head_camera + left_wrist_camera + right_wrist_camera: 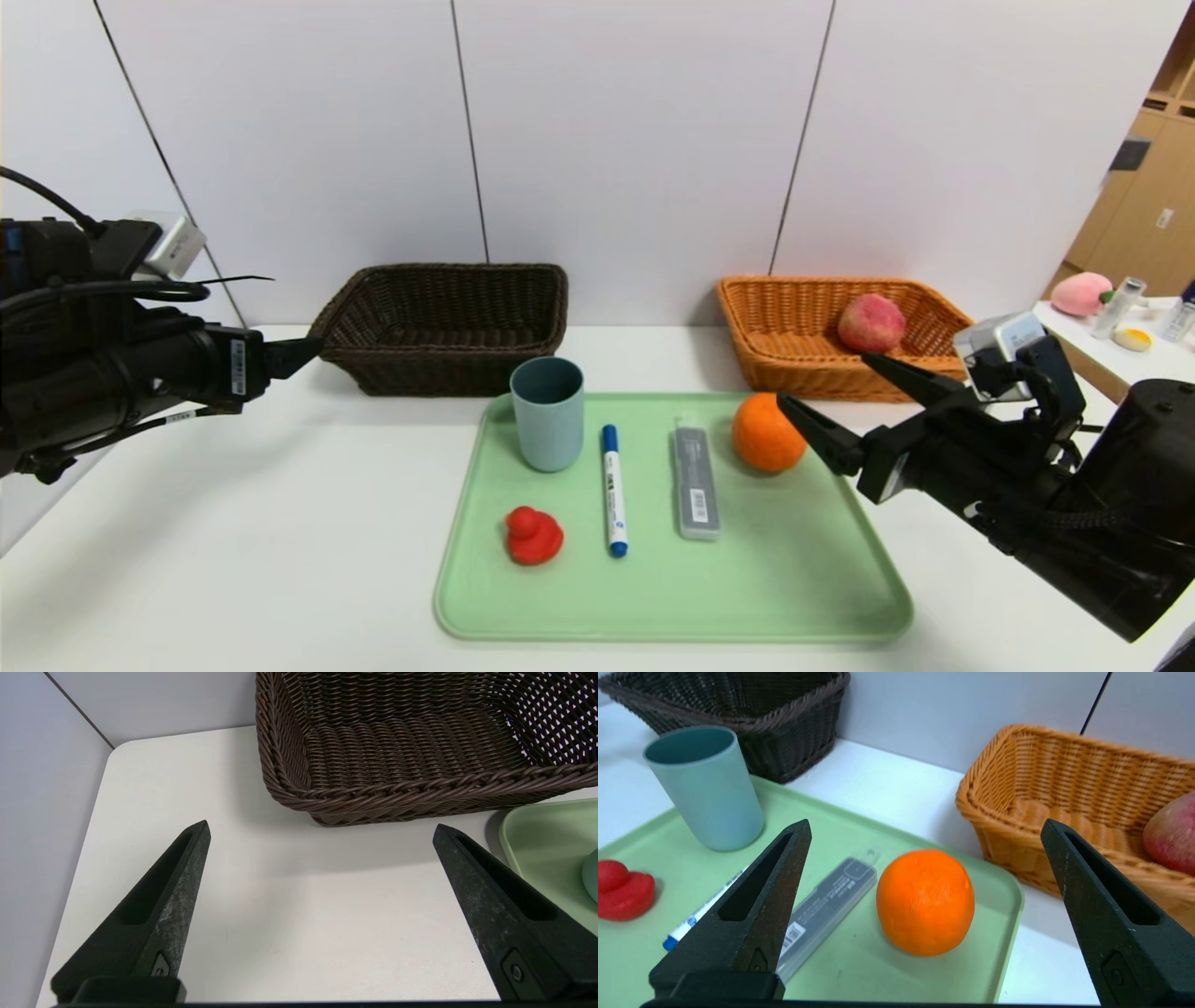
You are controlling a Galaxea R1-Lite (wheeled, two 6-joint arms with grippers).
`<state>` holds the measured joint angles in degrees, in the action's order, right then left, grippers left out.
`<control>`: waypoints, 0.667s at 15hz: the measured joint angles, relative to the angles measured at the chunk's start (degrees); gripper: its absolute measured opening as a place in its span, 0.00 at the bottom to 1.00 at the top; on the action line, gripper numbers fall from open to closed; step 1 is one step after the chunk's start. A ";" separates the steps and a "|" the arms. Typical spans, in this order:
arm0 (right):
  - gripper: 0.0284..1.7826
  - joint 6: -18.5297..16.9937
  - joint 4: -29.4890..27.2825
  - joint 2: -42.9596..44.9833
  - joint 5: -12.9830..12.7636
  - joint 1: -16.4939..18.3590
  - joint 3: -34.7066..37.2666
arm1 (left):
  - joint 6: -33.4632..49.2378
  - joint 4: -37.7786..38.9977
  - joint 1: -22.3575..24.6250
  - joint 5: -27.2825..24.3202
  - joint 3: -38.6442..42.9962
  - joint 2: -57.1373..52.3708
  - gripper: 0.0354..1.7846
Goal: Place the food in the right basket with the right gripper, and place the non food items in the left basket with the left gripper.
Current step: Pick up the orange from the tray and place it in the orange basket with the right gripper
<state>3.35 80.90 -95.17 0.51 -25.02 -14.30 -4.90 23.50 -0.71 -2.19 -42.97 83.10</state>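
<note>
An orange (767,432) (925,902) sits on the green tray (672,597), at its far right. My right gripper (826,397) (924,828) is open and empty, just right of the orange and apart from it. A blue-grey cup (547,413), a blue marker (613,489), a grey case (695,481) and a red duck (533,535) also lie on the tray. A reddish peach (871,323) lies in the orange right basket (775,355). My left gripper (303,353) (322,828) is open and empty, left of the dark brown left basket (373,373) (373,798).
A side table (1074,331) at the far right holds a pink toy (1081,293) and small bottles. The white wall stands right behind both baskets. The table's left edge runs near my left arm.
</note>
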 joint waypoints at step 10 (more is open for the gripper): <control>0.95 -3.73 6.25 -14.67 -0.78 0.02 3.33 | 0.16 0.52 0.00 0.09 2.02 -0.66 0.94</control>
<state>-0.38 87.15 -109.84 -0.27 -24.99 -10.97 -4.74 24.03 -0.71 -2.11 -40.95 82.44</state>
